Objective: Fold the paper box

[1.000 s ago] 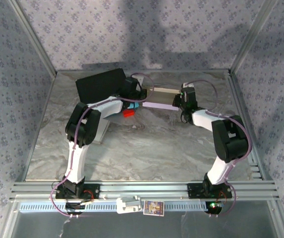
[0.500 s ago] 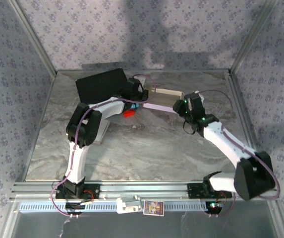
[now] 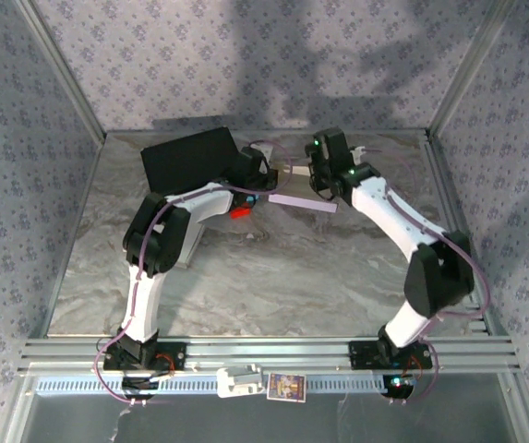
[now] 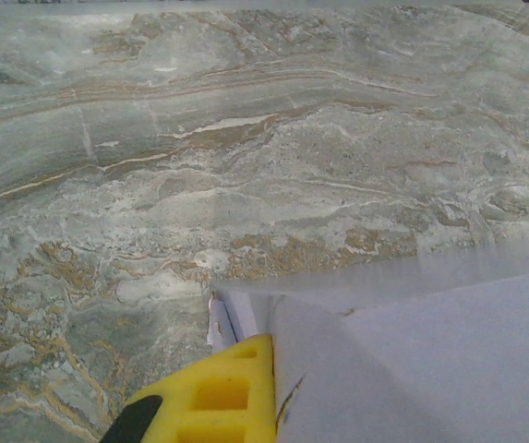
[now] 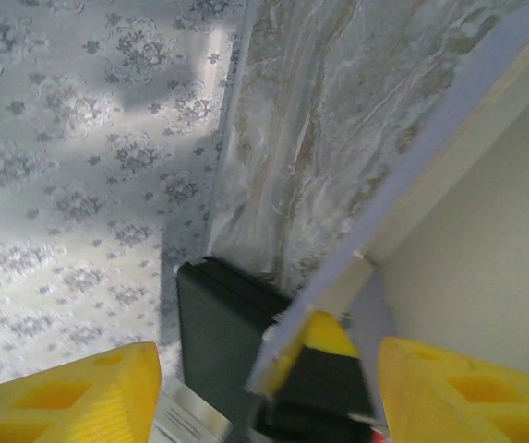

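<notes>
Lilac paper box (image 3: 303,200), one, left pincer (image 3: 262,185) clenched on it, right pincer (image 5: 264,383) released.

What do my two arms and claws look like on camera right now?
The left arm and right arm have white links, black joints and looping purple cables. The right claw's fingers are blocky yellow with square pockets; green lights glow on its wrist.

The right gripper's (image 5: 264,392) yellow fingers (image 5: 61,388) stand wide apart above the box (image 5: 467,212). A black slab (image 5: 218,323) lies at the table (image 5: 310,111) edge.
</notes>
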Available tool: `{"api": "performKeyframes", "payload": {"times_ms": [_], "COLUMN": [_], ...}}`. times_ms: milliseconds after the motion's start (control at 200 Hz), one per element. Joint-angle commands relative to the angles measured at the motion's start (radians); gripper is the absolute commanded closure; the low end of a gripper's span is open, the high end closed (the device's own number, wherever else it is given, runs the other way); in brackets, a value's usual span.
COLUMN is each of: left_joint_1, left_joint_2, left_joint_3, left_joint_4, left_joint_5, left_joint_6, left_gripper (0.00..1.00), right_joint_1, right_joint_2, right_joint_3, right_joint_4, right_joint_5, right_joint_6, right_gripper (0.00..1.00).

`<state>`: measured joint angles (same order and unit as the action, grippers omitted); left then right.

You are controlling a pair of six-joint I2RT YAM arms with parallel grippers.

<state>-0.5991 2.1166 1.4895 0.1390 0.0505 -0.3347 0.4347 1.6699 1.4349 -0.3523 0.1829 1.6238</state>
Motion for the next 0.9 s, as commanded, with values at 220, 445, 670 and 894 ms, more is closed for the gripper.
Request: {"api": "performKeyframes", "payload": {"times_ms": [220,445,670,894], "left_joint_1": [-0.015,-0.017,-0.024,-0.034], "left_joint_2": [-0.018,-0.017,-0.023,-0.052], "left_joint_3": [-0.050,-0.043,-0.041,-0.033], "left_joint_4": [-0.108,-0.110,-0.118,-0.161], "left_joint_5": [0.016,0.016,0.005,-0.012], "left_joint_6": [-0.026,-0.026,-0.027,-0.049], "left_gripper": [1.00,1.00,1.00,0.88], "right_joint_1": [-0.034,-0.049,-0.067,-0.071], "right_joint_2": [0.177,0.183,0.199,0.153], "right_joint_3": [0.210,0.200,0.156,0.079], "right_joint_4": [-0.275,-0.289,-0.254,-0.227], "right_joint_5": [-0.091,-0.092,-0.149,-0.156], "right_joint_6": [0.189,0.211,0.241,0.254], "right_gripper": [0.39,0.49,0.74,0.96]}}
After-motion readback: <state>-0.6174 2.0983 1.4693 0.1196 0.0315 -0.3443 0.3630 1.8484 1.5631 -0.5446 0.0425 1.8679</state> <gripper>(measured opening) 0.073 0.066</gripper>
